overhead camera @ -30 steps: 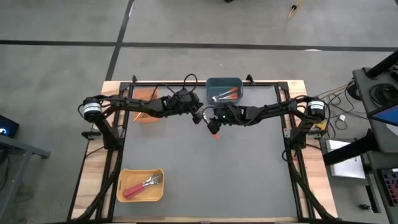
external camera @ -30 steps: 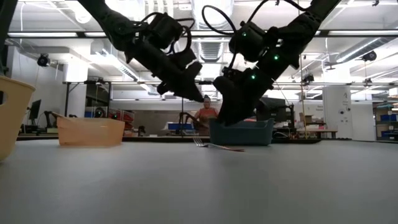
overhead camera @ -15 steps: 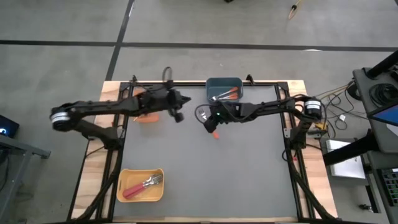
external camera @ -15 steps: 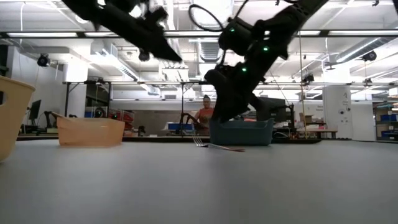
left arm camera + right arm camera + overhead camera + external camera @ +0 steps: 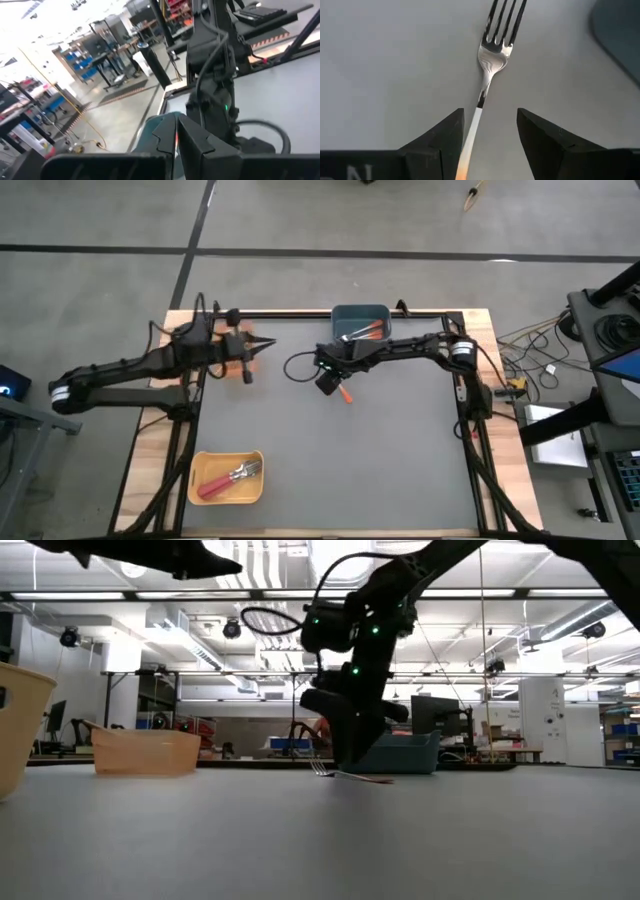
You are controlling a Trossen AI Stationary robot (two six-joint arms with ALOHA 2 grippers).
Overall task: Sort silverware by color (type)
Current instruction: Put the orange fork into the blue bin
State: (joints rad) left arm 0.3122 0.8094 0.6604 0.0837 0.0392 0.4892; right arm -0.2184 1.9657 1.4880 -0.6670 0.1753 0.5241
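Observation:
A silver fork with an orange handle [image 5: 345, 394] lies flat on the grey table near the middle of its far half, also seen in the low view [image 5: 352, 777]. My right gripper [image 5: 329, 381] hangs just above it, open. In the right wrist view its two fingers [image 5: 445, 137] stand on either side of the fork's handle [image 5: 474, 125], and the tines [image 5: 506, 17] point away from them. My left gripper [image 5: 250, 352] is shut, holds nothing that shows, and hovers high by the orange bin [image 5: 232, 368] at the far left.
A blue-grey bin [image 5: 384, 311] at the far edge holds orange-handled forks [image 5: 366, 332]. A yellow bin [image 5: 197, 477] at the near left holds red-handled forks [image 5: 226, 480]. The grey mat in front of the fork is bare. A person shows far behind the table.
My left arm has drawn back from the table's centre toward the left edge and risen, ending by the orange bin. My right gripper has shifted a little left and come down over the orange-handled fork, which has stayed where it lay.

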